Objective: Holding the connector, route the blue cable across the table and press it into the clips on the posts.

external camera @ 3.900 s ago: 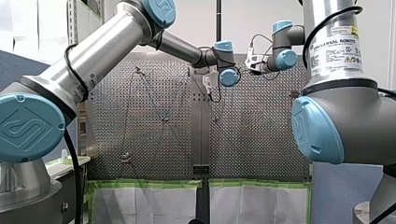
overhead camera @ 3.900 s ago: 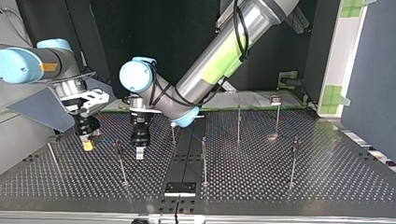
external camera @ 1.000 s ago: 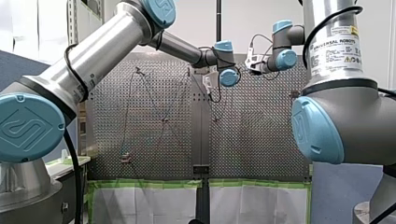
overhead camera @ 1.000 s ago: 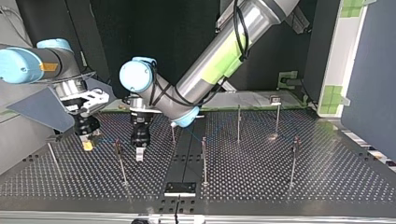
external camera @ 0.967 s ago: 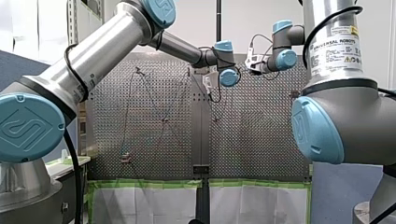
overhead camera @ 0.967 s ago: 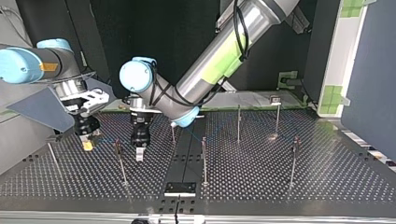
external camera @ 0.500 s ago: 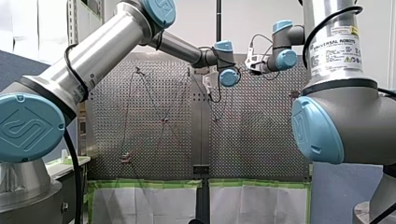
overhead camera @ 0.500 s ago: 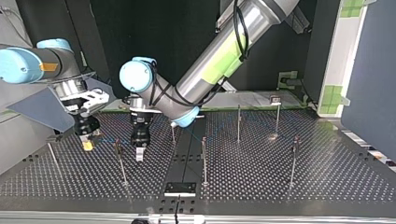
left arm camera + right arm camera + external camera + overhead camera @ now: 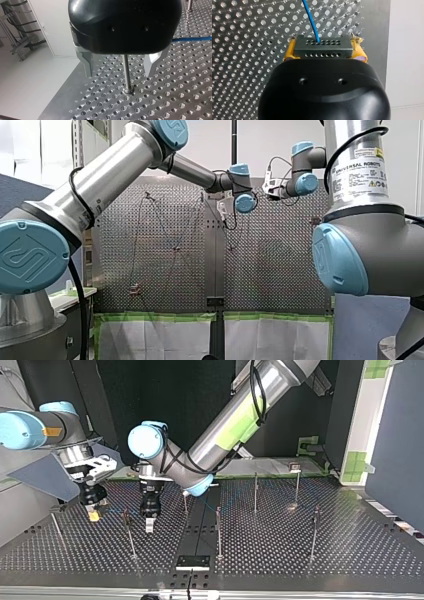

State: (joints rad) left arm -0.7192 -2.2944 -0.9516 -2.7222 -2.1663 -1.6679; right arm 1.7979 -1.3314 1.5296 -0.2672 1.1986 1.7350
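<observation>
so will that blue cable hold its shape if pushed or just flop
Probably floppy and light: the blue cable is a thin strand, far narrower than the connector it leaves. It runs straight from the connector, so it likely keeps a line only under tension; pushed, it would probably buckle.

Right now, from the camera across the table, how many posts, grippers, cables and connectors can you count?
posts: 7
grippers: 2, left gripper and right gripper
cable: 1
connector: 1
Total: 11

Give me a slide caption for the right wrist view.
Right hand, yellow pads shut on the dark connector, blue cable running off across the perforated table.
</observation>
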